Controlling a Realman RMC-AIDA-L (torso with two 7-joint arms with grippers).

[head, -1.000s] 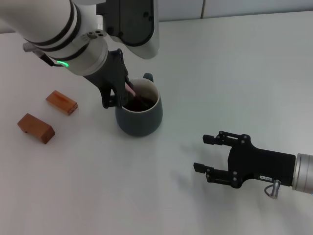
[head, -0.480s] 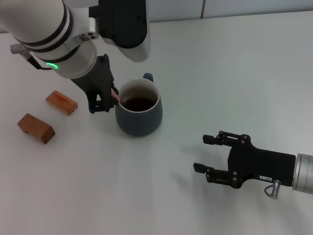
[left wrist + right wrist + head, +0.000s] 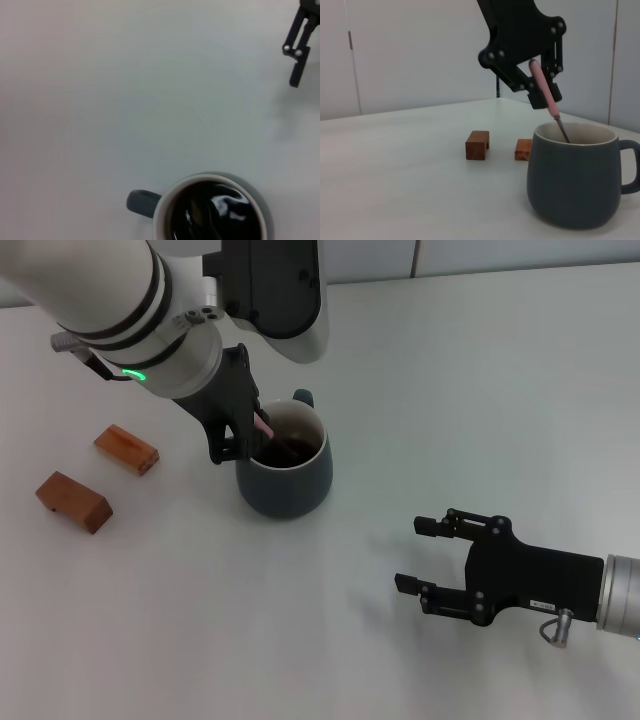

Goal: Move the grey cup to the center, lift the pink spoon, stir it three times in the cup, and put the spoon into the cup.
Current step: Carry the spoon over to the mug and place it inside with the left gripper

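The grey cup point(image 3: 286, 472) stands mid-table with dark liquid inside and its handle pointing away from me; it also fills the near side of the right wrist view as the grey cup point(image 3: 575, 181). My left gripper point(image 3: 243, 430) hangs over the cup's left rim, shut on the pink spoon point(image 3: 264, 424). In the right wrist view the pink spoon point(image 3: 543, 92) slants down from the left gripper point(image 3: 540, 89), its metal stem dipping into the cup. The cup's rim and liquid show as the grey cup point(image 3: 212, 210) in the left wrist view. My right gripper point(image 3: 424, 555) rests open on the table at front right.
Two brown wooden blocks lie left of the cup: one block point(image 3: 126, 448) farther back and another block point(image 3: 72, 501) nearer the front. Both blocks point(image 3: 478, 144) appear behind the cup in the right wrist view. A wall rises beyond the table's far edge.
The left gripper swung left to the cup's outer rim half a second ago, then back right over the cup. The spoon moved with it through the liquid. The right arm stayed still.
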